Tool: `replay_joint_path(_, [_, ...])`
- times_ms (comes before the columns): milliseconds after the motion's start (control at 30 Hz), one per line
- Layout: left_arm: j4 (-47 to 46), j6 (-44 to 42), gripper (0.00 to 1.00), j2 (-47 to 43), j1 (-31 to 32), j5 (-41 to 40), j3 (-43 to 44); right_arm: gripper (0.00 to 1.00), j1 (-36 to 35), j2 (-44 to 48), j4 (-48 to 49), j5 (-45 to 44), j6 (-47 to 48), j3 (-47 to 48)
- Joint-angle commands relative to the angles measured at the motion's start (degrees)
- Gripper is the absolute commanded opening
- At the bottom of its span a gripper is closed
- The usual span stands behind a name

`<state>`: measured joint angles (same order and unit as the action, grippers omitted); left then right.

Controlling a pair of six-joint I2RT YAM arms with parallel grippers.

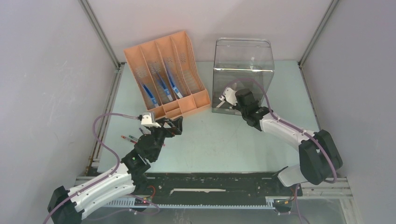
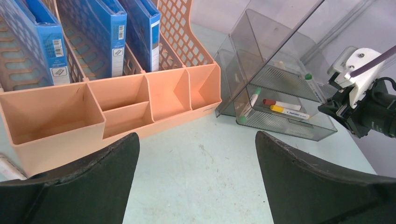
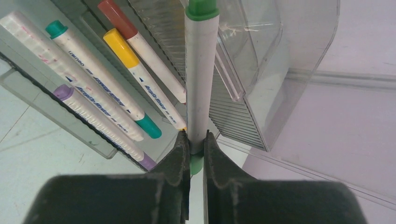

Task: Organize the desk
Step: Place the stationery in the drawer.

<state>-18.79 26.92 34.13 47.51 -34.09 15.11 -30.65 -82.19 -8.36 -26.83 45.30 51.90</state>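
Observation:
The pale mint-green desk (image 1: 224, 140) carries an orange file organizer (image 1: 166, 70) and a clear plastic organizer (image 1: 243, 70). My right gripper (image 3: 194, 135) is shut on a white marker with green caps (image 3: 201, 70) and holds it upright at the clear organizer's front tray (image 3: 261, 93). Several other markers (image 3: 140, 79) lie in that tray. My left gripper (image 2: 196, 135) is open and empty, well above bare desk (image 2: 201, 177) just in front of the orange organizer (image 2: 116, 102). In the top view it (image 1: 173, 125) is near the organizer's front compartments.
Three blue folders (image 1: 161, 86) stand in the orange organizer's slots; its front compartments (image 2: 51, 112) hold nothing. Loose pens (image 1: 130, 138) lie on the desk left of my left arm. Grey walls and aluminium rails close in the desk.

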Motion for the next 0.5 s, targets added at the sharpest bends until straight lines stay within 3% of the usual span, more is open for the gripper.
replay_joint_path(0, [-1.85,1.12,1.0,-0.07,0.02,-1.96,-1.45,0.15,-0.34,-1.92,3.35,-3.26,1.19,0.12])
replay_joint_path(100, [-2.03,1.38,1.0,-0.21,-0.02,-1.95,-1.83,0.33,-0.4,-2.93,3.52,-3.7,1.52,0.1])
replay_joint_path(233, [-1.97,1.43,1.0,-0.54,0.02,-2.12,-2.11,0.49,-0.37,-3.21,3.28,-3.76,1.33,0.11])
replay_joint_path(467, [-1.73,4.41,1.0,-1.4,-0.1,-2.79,-3.04,0.54,-0.37,-0.78,1.37,-1.16,-0.45,0.07])
